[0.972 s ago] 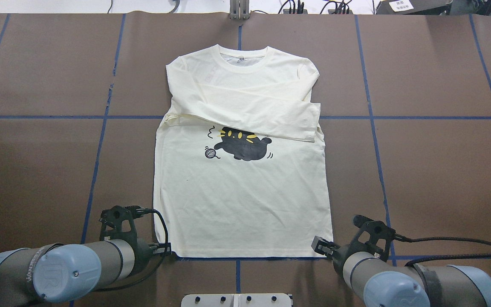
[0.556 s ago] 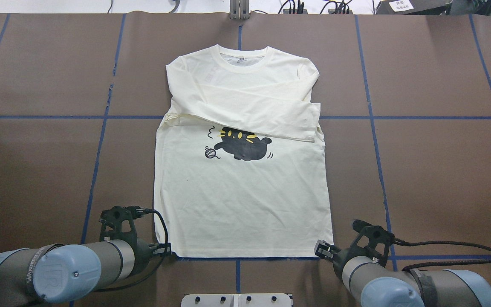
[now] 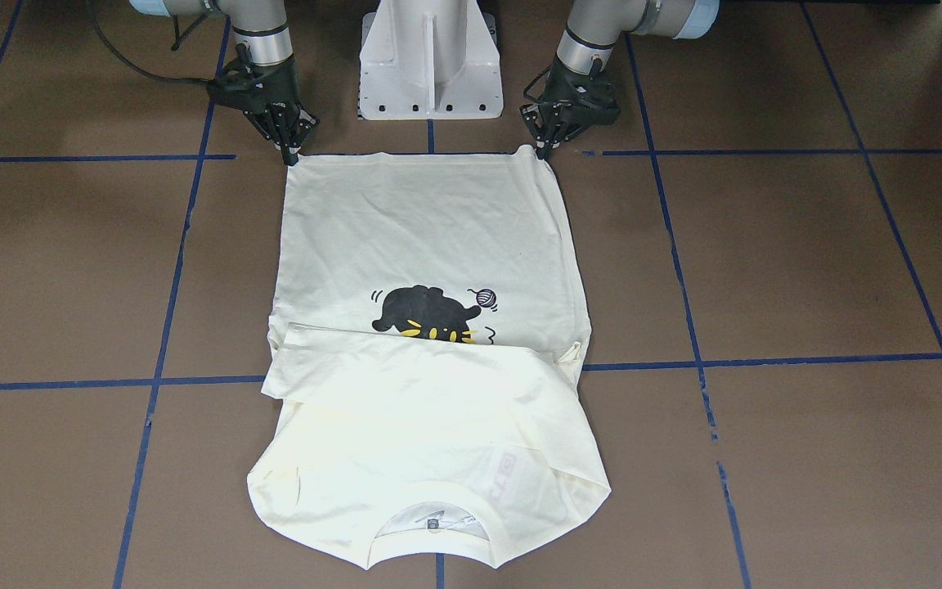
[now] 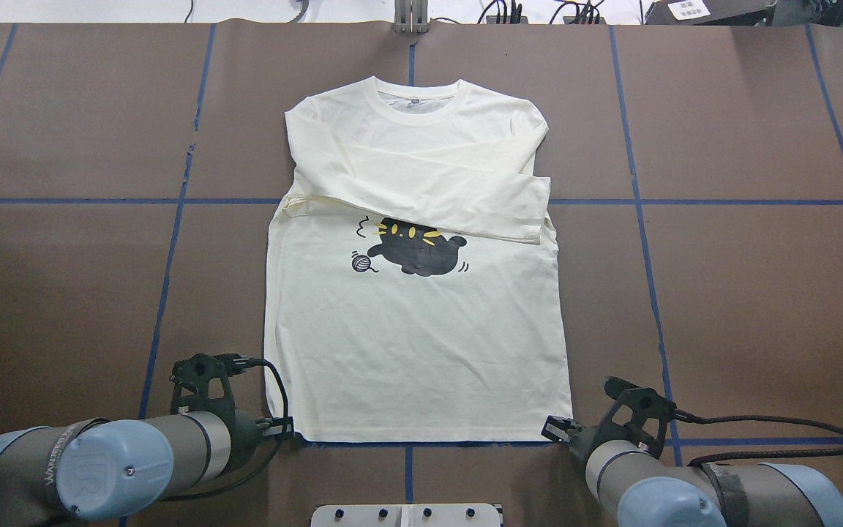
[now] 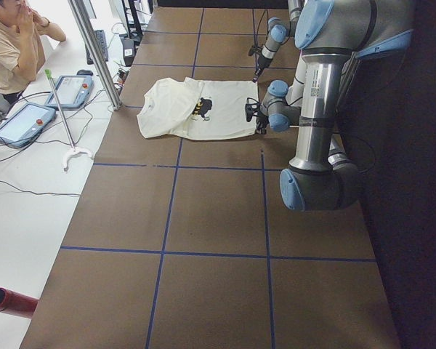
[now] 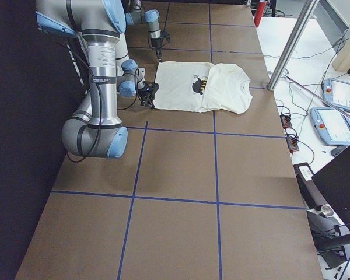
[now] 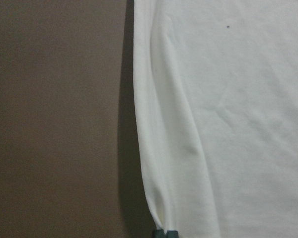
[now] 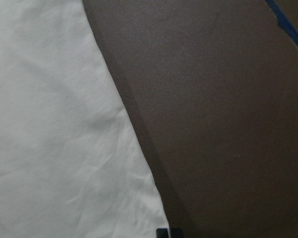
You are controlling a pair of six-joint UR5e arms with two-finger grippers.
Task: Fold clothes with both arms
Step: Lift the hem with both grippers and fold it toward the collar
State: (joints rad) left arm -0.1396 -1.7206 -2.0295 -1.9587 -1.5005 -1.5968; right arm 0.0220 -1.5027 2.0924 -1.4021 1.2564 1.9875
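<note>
The surface [image 4: 758, 293] is a broad brown matte sheet, ruled into big squares by blue tape lines [image 4: 173, 241]. Two grey metal arms with light-blue joint caps reach in over its near edge, the left arm [image 4: 99, 461] and the right arm [image 4: 685, 498], each trailing a black cable. Both are cut off at the shoulder in the overhead view.

Around the middle of the surface lies the cream T-shirt [image 4: 421, 351], soft and lightly creased. It lies flat, print side up, with its hem along a tape line near the robot's edge and its ribbed collar [image 4: 414, 99] toward the far edge. A long sleeve [image 4: 429, 201] is folded across the chest and covers the top of the black cat print [image 4: 414, 252]. A small yarn ball [image 4: 361, 262] sits beside the cat. A faint mark shows through the cloth near one shoulder, too pale to read.

The left tool [image 3: 542, 147] is down at its hem corner. Its prongs are drawn together, and its wrist camera shows a raised ridge of cloth running into the tips, so it has the fabric pinched. The right tool [image 3: 291, 154] sits at the other hem corner with its tips nearly together. It has cloth between them.
</note>
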